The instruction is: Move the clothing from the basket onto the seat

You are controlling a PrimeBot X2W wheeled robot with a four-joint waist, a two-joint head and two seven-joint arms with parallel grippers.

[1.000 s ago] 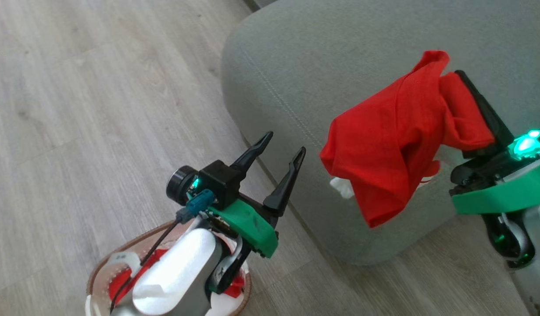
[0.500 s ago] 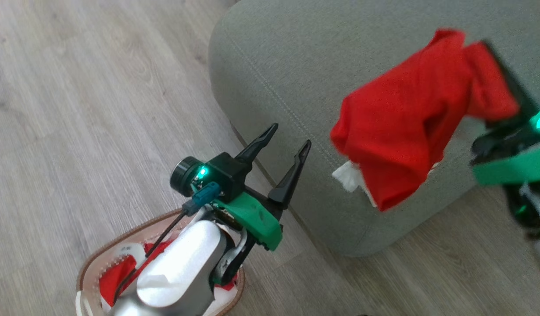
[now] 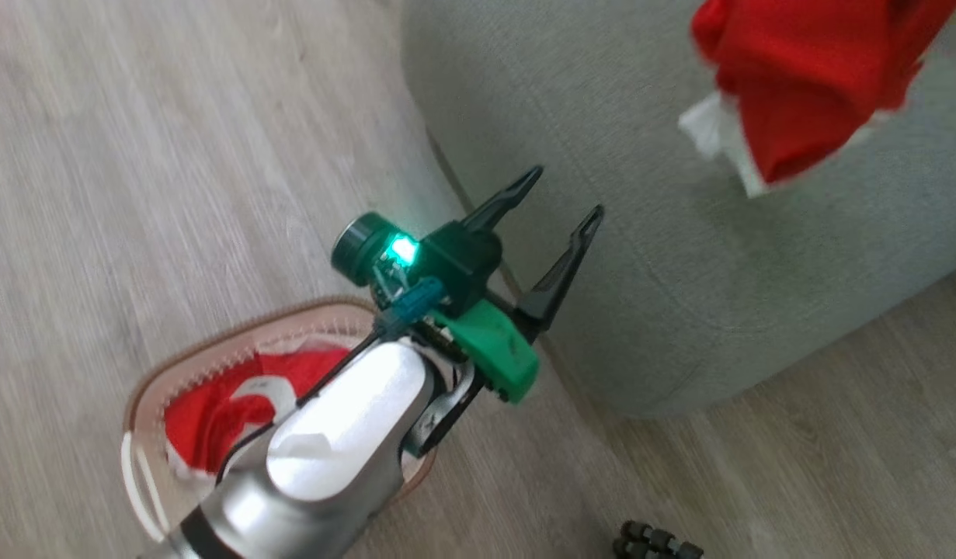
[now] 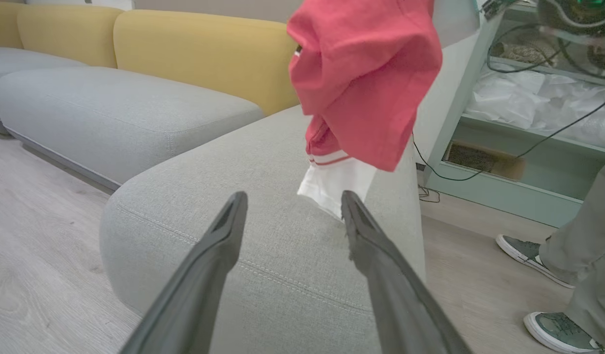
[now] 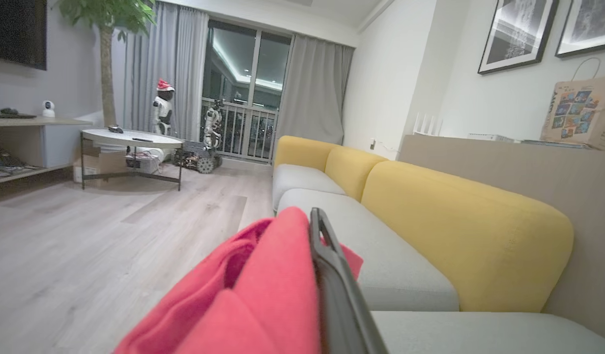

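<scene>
Between the left gripper's [image 3: 567, 190] two dark fingers, which stand wide apart and hold nothing, the left wrist view looks onto the rounded corner of the grey seat [image 4: 263, 162] and its stitched seam. Ahead of those fingertips and a little to their right in that view, a red garment [image 4: 366, 83] hangs in the air over the seat. Its white hem with red stripes dangles lowest, just beyond the right-hand fingertip; whether the hem touches the cushion I cannot tell. Behind and below this gripper, partly under its pale forearm, the basket [image 3: 237, 330] stands on the wood floor [image 3: 136, 155] near the seat's corner, with more red and white clothing [image 3: 213, 419] lying inside. The right gripper [image 5: 307, 221] is clamped on the garment: red cloth bunches over its left side and base, hiding one finger, while the other dark finger [image 5: 334, 285] lies bare against the fold. Beyond its tip run grey cushions and yellow backrests [image 5: 459, 231]. Off to the left gripper's far right, past the seat's end, a person's two grey shoes [image 4: 526, 250] stand on the floor near a pale green shelf [image 4: 518, 147].
</scene>
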